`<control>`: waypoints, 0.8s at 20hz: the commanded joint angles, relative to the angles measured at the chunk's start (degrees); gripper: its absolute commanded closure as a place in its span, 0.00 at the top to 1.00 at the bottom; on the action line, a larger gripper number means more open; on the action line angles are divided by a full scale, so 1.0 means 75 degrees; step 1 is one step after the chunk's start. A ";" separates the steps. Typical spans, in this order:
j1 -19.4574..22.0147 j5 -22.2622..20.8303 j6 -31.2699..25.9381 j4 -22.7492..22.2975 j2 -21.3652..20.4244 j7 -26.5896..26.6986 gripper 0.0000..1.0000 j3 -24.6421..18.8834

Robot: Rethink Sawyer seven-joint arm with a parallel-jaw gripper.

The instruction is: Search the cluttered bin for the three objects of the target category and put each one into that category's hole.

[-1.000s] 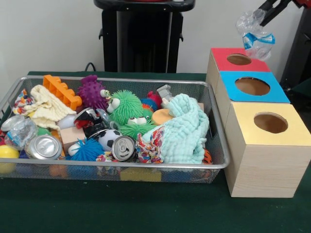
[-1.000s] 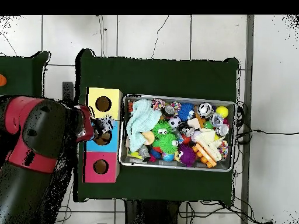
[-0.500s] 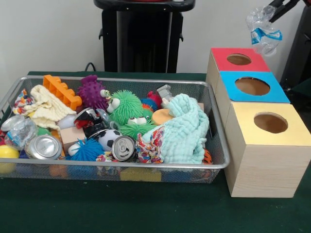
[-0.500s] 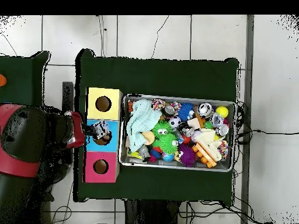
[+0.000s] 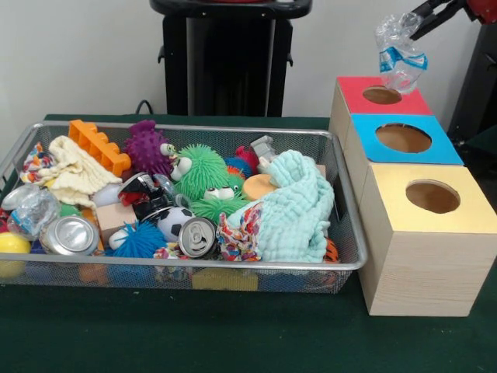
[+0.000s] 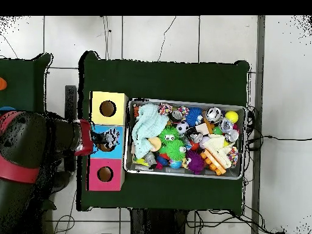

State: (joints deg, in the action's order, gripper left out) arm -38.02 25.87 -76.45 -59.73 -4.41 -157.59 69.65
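My gripper (image 5: pixel 416 23) hangs at the top right, shut on a crumpled clear plastic bottle (image 5: pixel 397 51) with a blue label. In the front view the bottle dangles above the red-topped box (image 5: pixel 353 87) and its hole. Seen from overhead, the gripper (image 6: pixel 99 139) and the bottle (image 6: pixel 111 135) lie over the blue-topped box (image 6: pixel 114 148). A second crumpled clear plastic item (image 5: pixel 31 208) lies at the left end of the wire bin (image 5: pixel 233 266), beside a crushed can (image 5: pixel 70 235). Another can (image 5: pixel 198 235) stands near the bin's front.
A yellow-topped box (image 5: pixel 450 221) stands nearest the camera, in a row with the blue-topped box (image 5: pixel 439 151) and the red one. The bin also holds a mint cloth (image 5: pixel 299 206), green fuzzy toys (image 5: pixel 200 172), a purple spiky ball (image 5: pixel 147 146) and an orange block (image 5: pixel 97 145).
In the front view the gripper and bottle have shifted left and slightly down, toward the red box. From overhead, the bottle has edged toward the red box.
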 commanded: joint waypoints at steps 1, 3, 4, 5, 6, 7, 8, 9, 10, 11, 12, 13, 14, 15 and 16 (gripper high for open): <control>0.0139 -0.0132 -0.0218 0.0371 0.0965 -0.2719 0.00 -0.0034; 0.0170 -0.0080 -0.0345 0.0539 0.1139 -0.2845 0.00 0.0094; 0.0195 -0.0058 -0.0446 0.0640 0.1213 -0.2901 0.00 0.0169; 0.0221 -0.0036 -0.0546 0.0741 0.1287 -0.2958 0.00 0.0243; 0.0292 0.0009 -0.0739 0.0935 0.1414 -0.3103 0.00 0.0367; 0.0335 0.0052 -0.0810 0.1025 0.1478 -0.3179 0.00 0.0414; 0.0415 0.0177 -0.0906 0.1146 0.1557 -0.3334 0.00 0.0428; 0.0459 0.0225 -0.0964 0.1219 0.1602 -0.3377 0.00 0.0448; 0.0533 0.0303 -0.1025 0.1315 0.1626 -0.3416 0.00 0.0424; 0.0582 0.0343 -0.1039 0.1379 0.1626 -0.3422 0.00 0.0407; 0.0632 0.0383 -0.1053 0.1444 0.1627 -0.3429 0.00 0.0390; 0.0669 0.0409 -0.1098 0.1511 0.1630 -0.3441 0.00 0.0388; 0.0727 0.0460 -0.1206 0.1642 0.1643 -0.3497 0.00 0.0408; 0.0756 0.0483 -0.1282 0.1723 0.1655 -0.3547 0.00 0.0421; 0.0784 0.0503 -0.1348 0.1799 0.1658 -0.3577 0.00 0.0422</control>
State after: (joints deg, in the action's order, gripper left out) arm -36.09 26.27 -78.25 -53.91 5.35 -166.10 73.72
